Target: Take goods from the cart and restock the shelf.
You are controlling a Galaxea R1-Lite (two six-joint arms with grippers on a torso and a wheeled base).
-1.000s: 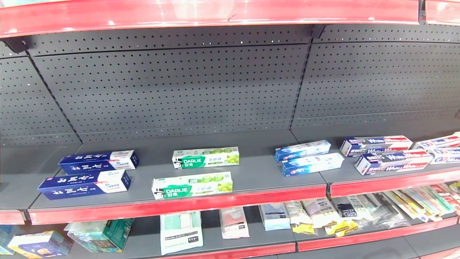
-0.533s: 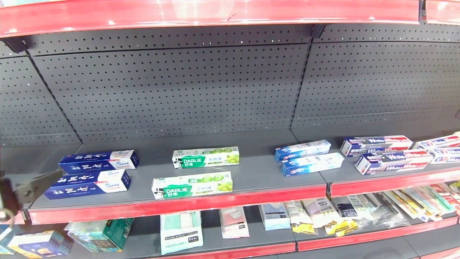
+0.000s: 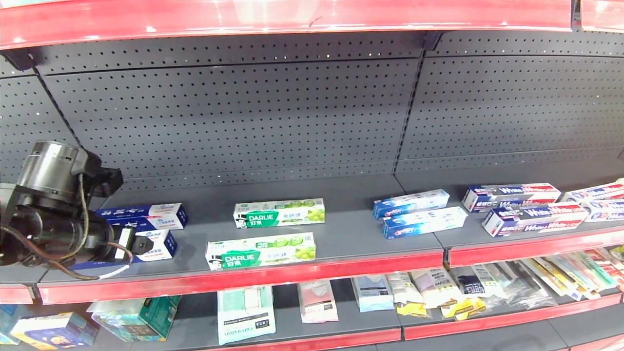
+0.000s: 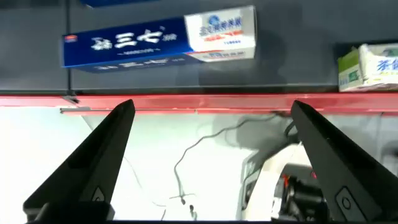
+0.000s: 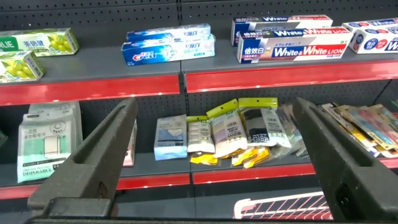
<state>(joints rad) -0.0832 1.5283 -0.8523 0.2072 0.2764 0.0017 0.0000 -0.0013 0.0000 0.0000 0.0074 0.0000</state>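
1. The left arm (image 3: 53, 214) stands at the left edge of the head view, in front of the shelf (image 3: 351, 229). It covers part of the nearer of two dark blue toothpaste boxes (image 3: 146, 217).
2. In the left wrist view, the left hand (image 4: 212, 109) has its fingers spread wide apart and grips nothing. Beyond them runs the shelf's red front edge (image 4: 199, 102), with one dark blue box lying flat on the shelf behind it.
3. In the middle of the head view lie two green toothpaste boxes (image 3: 279, 213), one behind the other and apart, the nearer one close to the red edge.
4. Right of centre, two light blue boxes (image 3: 419, 213) lie flat just beside each other. Farther right, near the frame's edge, are several white and blue boxes (image 3: 534, 218).
5. In the right wrist view, the right hand (image 5: 214, 106) also has its fingers apart and holds nothing. Past it lie small packets (image 5: 242, 130) on the lower shelf (image 5: 155, 168), and a white wire grid (image 5: 280, 208) shows nearer the camera.
6. Along the bottom of the head view, the lower shelf carries flat packets and, at lower left, boxed goods (image 3: 136, 319).
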